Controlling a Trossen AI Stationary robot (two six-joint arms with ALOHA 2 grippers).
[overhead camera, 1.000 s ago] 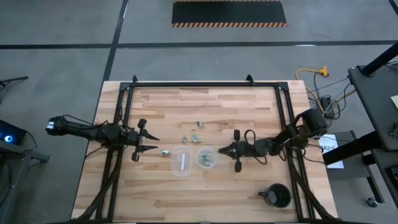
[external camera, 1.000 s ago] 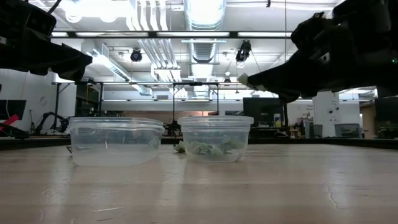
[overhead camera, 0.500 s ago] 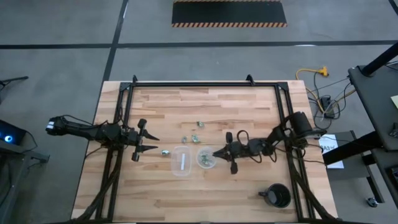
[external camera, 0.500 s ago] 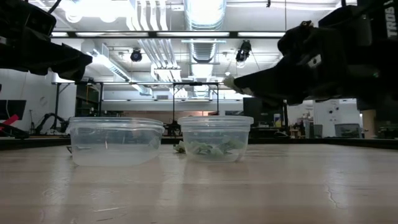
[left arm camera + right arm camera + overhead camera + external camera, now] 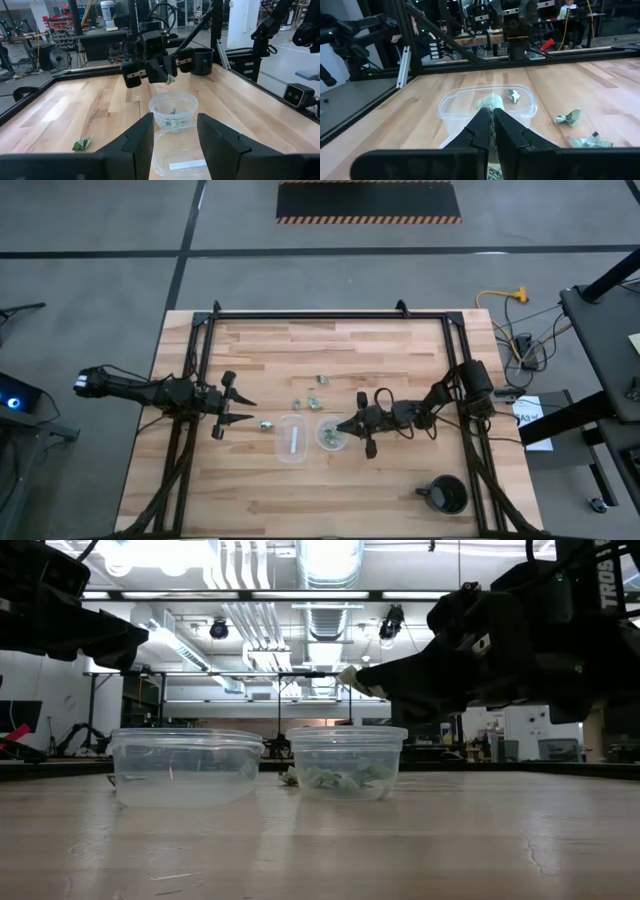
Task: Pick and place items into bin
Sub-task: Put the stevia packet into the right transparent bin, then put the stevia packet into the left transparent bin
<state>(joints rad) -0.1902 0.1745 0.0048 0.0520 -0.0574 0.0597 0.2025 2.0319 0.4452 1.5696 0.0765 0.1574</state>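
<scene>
Above the right cup (image 5: 333,432), the right gripper (image 5: 343,426) had edged leftward, pinching a crumpled pale green item (image 5: 170,79); the left gripper (image 5: 246,409) stood spread.

**Four cameras around the clear round cup**

The high view looks straight down from well above the clear round cup (image 5: 333,432), taking in the whole table (image 5: 400,360). The low view sits at tabletop height near the cup (image 5: 346,762), facing level into the room. The left wrist view faces the cup (image 5: 173,111) from one side, the right wrist view faces it (image 5: 487,112) from the opposite side, closer in. All four share this cup.
</scene>
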